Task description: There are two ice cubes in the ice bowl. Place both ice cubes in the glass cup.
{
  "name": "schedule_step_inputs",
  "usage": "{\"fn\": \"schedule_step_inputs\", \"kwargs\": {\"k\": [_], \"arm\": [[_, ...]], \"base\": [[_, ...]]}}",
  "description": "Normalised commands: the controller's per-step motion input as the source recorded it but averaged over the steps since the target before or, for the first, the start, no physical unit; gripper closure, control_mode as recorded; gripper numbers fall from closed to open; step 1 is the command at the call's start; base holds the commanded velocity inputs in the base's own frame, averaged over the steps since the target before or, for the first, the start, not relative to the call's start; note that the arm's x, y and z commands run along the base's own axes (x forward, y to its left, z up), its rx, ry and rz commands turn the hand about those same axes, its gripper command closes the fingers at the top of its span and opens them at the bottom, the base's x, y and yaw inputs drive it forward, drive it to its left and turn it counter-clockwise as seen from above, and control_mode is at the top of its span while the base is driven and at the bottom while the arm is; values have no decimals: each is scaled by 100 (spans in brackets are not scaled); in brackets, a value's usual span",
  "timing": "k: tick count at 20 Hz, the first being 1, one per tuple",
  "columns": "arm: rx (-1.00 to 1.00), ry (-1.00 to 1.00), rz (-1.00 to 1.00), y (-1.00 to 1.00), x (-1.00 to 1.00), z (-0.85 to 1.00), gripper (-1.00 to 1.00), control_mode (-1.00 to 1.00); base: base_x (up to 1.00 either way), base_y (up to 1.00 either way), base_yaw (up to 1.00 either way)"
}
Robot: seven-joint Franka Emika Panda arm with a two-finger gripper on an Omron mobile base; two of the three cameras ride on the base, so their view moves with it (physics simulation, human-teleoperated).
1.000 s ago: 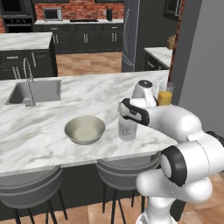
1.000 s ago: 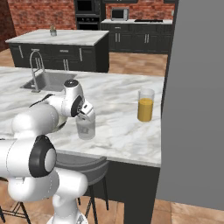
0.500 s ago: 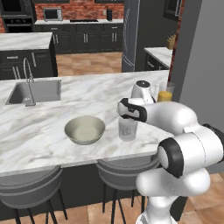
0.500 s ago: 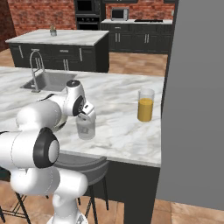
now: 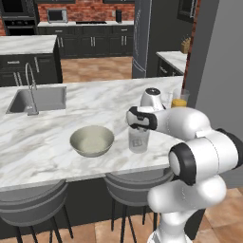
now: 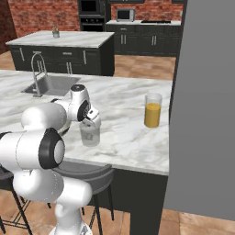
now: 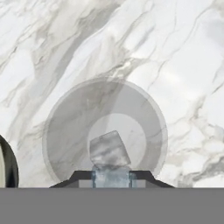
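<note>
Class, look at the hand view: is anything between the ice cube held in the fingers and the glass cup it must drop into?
Nothing visible is. The gripper holds one ice cube directly over the open mouth of the glass cup. Another ice cube already lies on the cup's bottom, leaving room beside it.

From behind my left side, my hand (image 5: 138, 127) hangs just above the glass cup (image 5: 138, 140), wrist bent over its rim, so my fingertips are hard to make out against the glass. The cup stands upright on the marble counter (image 5: 57, 147), near the front edge. The ice bowl (image 5: 92, 140) sits just to its left, apart from it. A glass of orange liquid (image 5: 179, 100) peeks out behind my forearm. The sink (image 5: 38, 98) with its faucet (image 5: 31, 90) lies at far left.
</note>
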Motion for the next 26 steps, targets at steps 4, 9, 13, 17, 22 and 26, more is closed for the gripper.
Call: {"fn": "schedule_step_inputs", "kwargs": {"k": [4,9,13,17,22,26], "arm": [[0,0,0,0,17,0,100,-100],[0,0,0,0,11,-7,-100,-100],[0,0,0,0,1,0,-100,-100],[0,0,0,0,0,20,-100,-100],[0,0,0,0,-21,48,-100,-100],[0,0,-2,-5,-97,16,-100,-100]], "base": [[0,0,0],[0,0,0],[0,0,0],[0,0,0],[0,0,0],[0,0,0]]}}
